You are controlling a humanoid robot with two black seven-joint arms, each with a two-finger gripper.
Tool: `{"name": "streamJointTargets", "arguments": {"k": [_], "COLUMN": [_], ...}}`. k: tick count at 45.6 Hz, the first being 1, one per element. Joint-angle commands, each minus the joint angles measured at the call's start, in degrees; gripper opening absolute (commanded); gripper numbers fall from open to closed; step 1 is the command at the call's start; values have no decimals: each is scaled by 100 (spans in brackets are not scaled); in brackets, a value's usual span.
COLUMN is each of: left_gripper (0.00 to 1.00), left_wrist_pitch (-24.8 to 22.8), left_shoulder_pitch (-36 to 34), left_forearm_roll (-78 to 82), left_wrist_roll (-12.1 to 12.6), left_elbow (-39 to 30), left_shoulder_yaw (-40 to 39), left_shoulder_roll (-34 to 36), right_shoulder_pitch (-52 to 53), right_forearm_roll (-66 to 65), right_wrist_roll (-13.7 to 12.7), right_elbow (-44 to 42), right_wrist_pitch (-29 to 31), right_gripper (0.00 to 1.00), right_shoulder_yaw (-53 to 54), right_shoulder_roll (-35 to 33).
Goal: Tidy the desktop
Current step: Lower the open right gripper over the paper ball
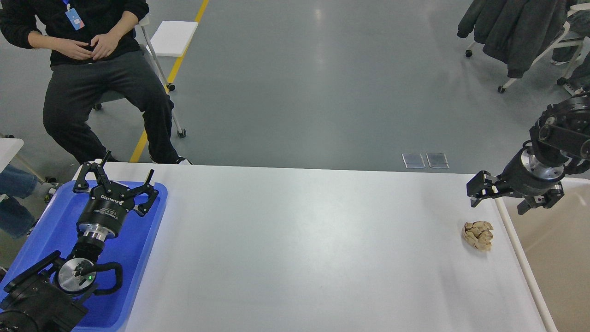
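Note:
The white desktop fills the middle of the head view. A crumpled tan paper ball lies on it near the right edge. My right gripper hangs just above and behind the ball, over the rim of the cream bin; its fingers are spread apart and hold nothing. My left gripper is open and empty over the far end of the blue tray at the left.
A cream open bin adjoins the desktop's right edge. A seated person is behind the table's far left corner. Chairs with dark coats stand at the far right on the grey floor.

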Motion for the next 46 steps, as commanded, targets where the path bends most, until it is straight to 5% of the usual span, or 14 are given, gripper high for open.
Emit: {"name": "streamJointTargets", "arguments": {"k": [1,37,46], "left_gripper": [99,99,99], "left_wrist_pitch": [-1,-1,-1], "left_shoulder_pitch": [0,0,0], "left_forearm_roll": [0,0,0], "left_wrist_roll": [0,0,0], "left_elbow": [0,0,0], "left_shoulder_yaw": [0,0,0], "left_shoulder_roll": [0,0,0], "right_shoulder_pitch": [-188,-1049,-1427], "right_forearm_roll": [570,-44,-537], "right_wrist_roll": [-2,15,15], "right_elbow": [-17,-755,-773], "right_wrist_pitch": [0,0,-1045], "right_gripper": [100,98,98], "right_shoulder_yaw": [60,385,446], "right_shoulder_roll": [40,76,533]}}
